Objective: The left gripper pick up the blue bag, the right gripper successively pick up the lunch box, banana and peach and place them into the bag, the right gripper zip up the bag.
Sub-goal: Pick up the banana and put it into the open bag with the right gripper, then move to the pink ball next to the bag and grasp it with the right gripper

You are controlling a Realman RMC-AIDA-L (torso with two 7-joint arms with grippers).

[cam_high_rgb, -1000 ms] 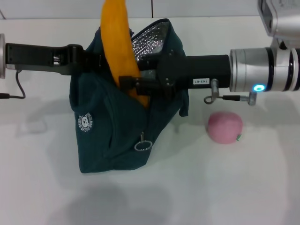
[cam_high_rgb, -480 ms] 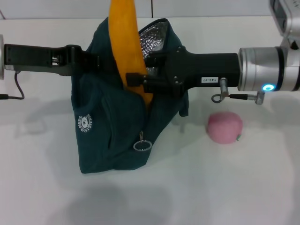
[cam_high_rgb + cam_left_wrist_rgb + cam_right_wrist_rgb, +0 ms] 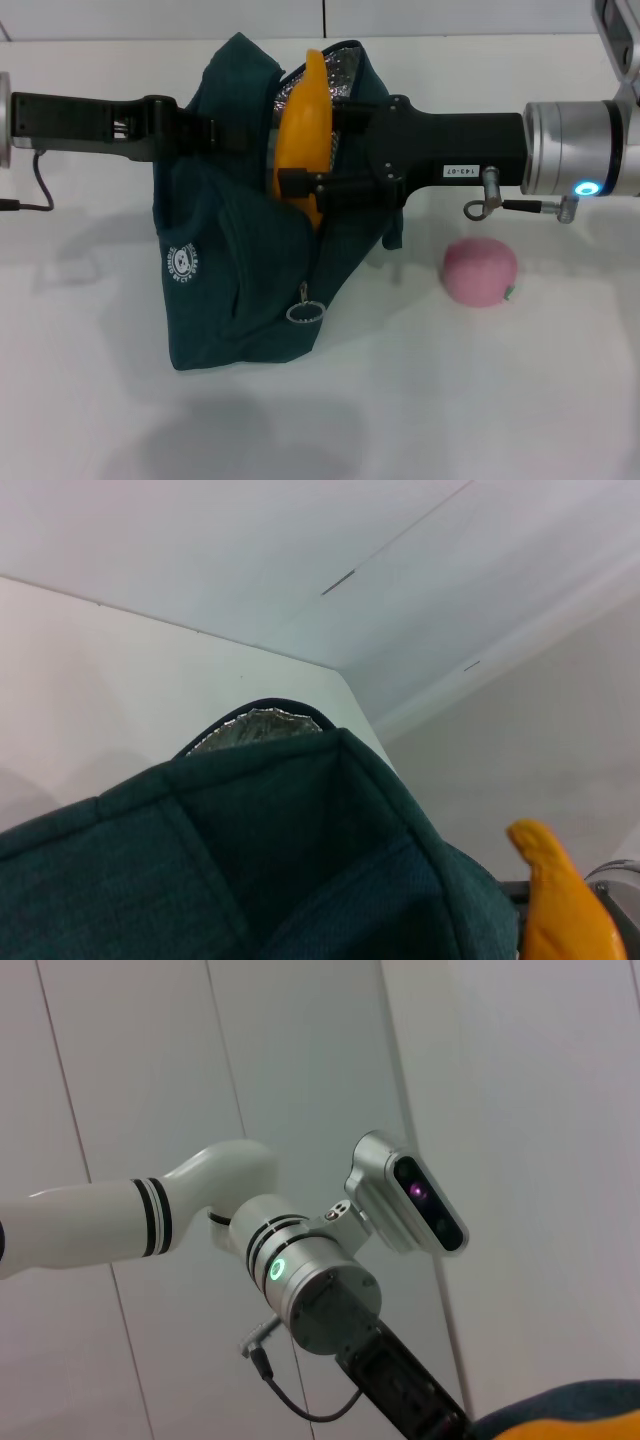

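Right hand (image 3: 300, 188) is releasing the banana (image 3: 303, 130) low on its length, fingers opening around the fruit, and is letting it go upright over the open mouth of the blue bag (image 3: 240, 290), with the lower end already dipping past the rim beside the foil lining. The left hand (image 3: 215, 133) is reaching in from the left and is gripping the bag's upper edge, keeping the mouth propped open (its fingertips are buried in the fabric, so the exact hold is hard to read). In the left wrist view the banana (image 3: 560, 900) tip is showing just past the bag's (image 3: 250, 870) dark cloth.

The banana looks firm enough to take a pinch but soft-skinned, so a hard squeeze would probably bruise it; its smooth curve could also let it swivel between the fingers. Holding near the lower middle seems sensible for steering it downward.

The bag is limp cloth and is sagging where unsupported; it likely needs that steady hold on its rim or the opening will fold shut.

The peach (image 3: 480, 271) is sitting on the desk (image 3: 520, 400) to the right of the bag, apart from it. It appears round, soft and easily dented, best taken across its widest part with a gentle grip. The lunch box is not visible.
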